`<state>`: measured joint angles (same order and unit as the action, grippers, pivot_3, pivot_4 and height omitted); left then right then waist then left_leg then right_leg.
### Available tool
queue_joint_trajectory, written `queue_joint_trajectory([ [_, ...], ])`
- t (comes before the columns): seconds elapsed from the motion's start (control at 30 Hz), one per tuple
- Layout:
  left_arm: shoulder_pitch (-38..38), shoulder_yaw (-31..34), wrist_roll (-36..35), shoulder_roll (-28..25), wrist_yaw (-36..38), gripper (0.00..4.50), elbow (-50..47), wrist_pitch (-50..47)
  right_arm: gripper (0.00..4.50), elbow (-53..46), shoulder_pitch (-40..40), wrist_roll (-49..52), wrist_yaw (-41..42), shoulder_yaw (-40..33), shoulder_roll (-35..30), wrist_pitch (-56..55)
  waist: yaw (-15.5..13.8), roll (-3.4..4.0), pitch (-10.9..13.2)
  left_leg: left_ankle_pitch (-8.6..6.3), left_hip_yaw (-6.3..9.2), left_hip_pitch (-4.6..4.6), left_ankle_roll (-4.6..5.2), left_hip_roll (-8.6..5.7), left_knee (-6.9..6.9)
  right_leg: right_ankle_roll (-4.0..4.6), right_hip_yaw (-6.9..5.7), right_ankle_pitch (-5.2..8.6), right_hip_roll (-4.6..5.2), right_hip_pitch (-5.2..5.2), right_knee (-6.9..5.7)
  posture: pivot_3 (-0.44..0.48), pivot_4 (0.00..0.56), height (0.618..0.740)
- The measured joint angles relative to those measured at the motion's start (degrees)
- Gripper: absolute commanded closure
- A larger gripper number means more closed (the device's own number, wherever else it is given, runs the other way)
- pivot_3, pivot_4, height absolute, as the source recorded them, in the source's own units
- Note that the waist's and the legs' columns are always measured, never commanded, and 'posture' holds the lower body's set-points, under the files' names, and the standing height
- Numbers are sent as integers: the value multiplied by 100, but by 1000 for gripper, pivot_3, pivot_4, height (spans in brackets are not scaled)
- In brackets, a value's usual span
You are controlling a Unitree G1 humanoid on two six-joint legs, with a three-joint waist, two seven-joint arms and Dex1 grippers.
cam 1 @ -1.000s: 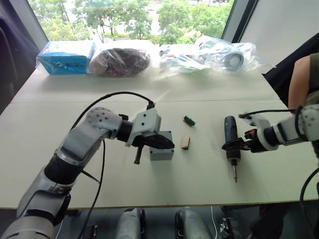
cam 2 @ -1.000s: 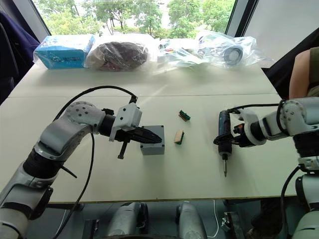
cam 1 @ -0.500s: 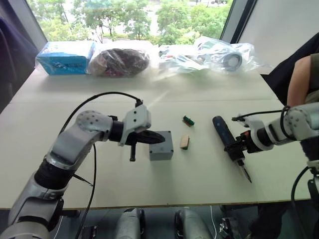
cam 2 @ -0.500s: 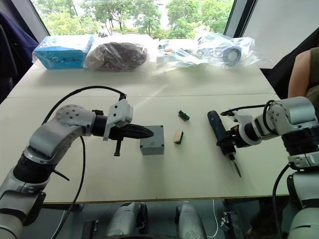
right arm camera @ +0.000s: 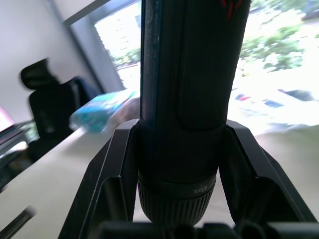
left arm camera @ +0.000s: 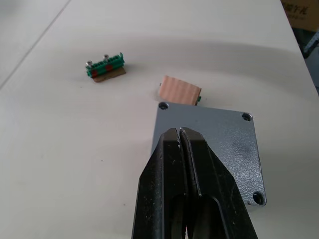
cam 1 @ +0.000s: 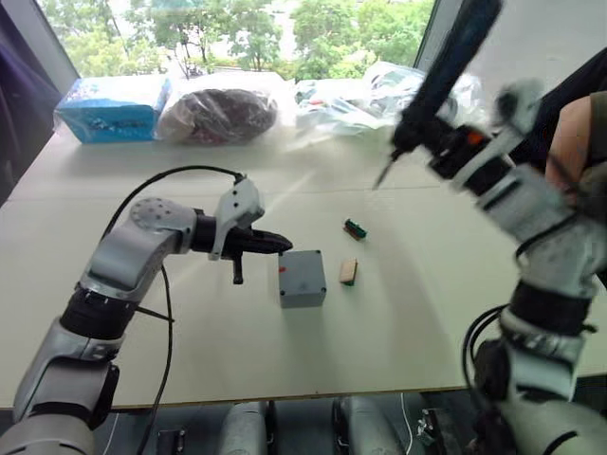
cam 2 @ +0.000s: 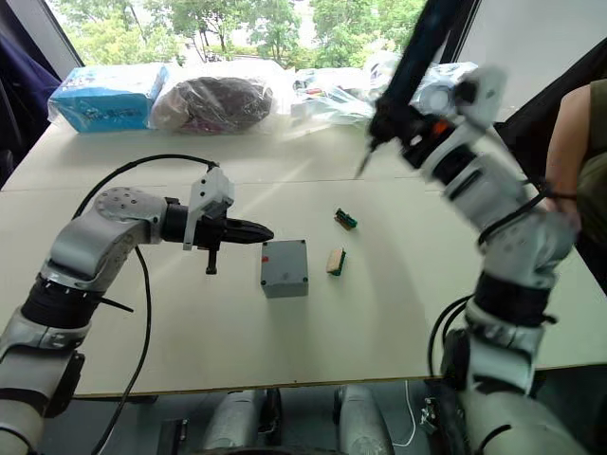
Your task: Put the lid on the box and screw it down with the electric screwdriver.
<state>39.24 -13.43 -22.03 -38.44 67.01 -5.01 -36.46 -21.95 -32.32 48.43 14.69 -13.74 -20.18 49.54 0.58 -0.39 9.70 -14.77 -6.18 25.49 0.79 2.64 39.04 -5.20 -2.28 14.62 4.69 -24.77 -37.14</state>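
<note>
The small deep square grey box [cam 1: 302,278] is seen mid-table with the flat grey lid [left arm camera: 209,144] already seated on it, a screw hole visible at three corners in the left wrist view, the fourth hidden behind the gripper fingers.

The long slim black and dark-blue electric screwdriver [cam 1: 439,76] is clamped between the two black fingers of the right gripper [cam 1: 429,128], well above the table. Its long axis runs from about 1 o'clock at the butt to 7 o'clock at the thin metal bit [cam 1: 382,174], so the bit is angled down toward the box rather than plumb. From the bit tip, the box lies at about 7 o'clock and well apart, near the table's front half.

The left gripper [cam 1: 281,245] is held with fingers pressed together on nothing, tips just above and beside the lid's 10 o'clock corner; contact cannot be judged.

A small green terminal block [cam 1: 357,228] and a small tan ribbed block [cam 1: 348,272] are sitting at 1 and 3 o'clock of the box, the tan one just beside its wall.

Judgement: the right arm owns the next move. The tool needs to be brought down along 7 o'clock and stood upright over a corner hole. The left arm is nearer the box and placed for steadying.
</note>
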Motion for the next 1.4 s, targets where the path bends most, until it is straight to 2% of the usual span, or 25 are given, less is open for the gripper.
queue_joint_trajectory([
  [0.1,26,-74,122,91,-36,4500,196,71,2794,-616,561,-346,98,566,219,-451,-16,0,0,-9,8,-5,16,0,11,-1,0,-9,1,13,5,0,150,740],
  [0.2,150,-130,265,265,-145,4500,390,97,2794,-926,765,-603,118,906,373,-797,-14,-2,-1,-8,14,-10,15,-4,12,1,0,-11,0,18,2,0,150,740],
  [0.47,137,-457,566,298,4,4500,390,337,2794,-847,1049,-1420,194,1539,525,-1456,5,-2,-1,-3,16,-12,7,-7,10,1,0,-10,-11,15,-5,0,150,740],
  [0.73,78,-596,848,295,2,4500,387,605,2794,-513,1195,-2010,258,1696,552,-1828,-2,-3,-2,-5,17,-13,9,-7,10,2,0,-10,-10,16,-5,0,150,740],
  [1.4,-13,-546,892,371,-47,4500,388,729,2794,-467,1284,-2289,369,1804,794,-2020,-4,-5,-3,-5,17,-16,10,-7,11,1,0,-10,-9,19,-6,0,150,740],
])
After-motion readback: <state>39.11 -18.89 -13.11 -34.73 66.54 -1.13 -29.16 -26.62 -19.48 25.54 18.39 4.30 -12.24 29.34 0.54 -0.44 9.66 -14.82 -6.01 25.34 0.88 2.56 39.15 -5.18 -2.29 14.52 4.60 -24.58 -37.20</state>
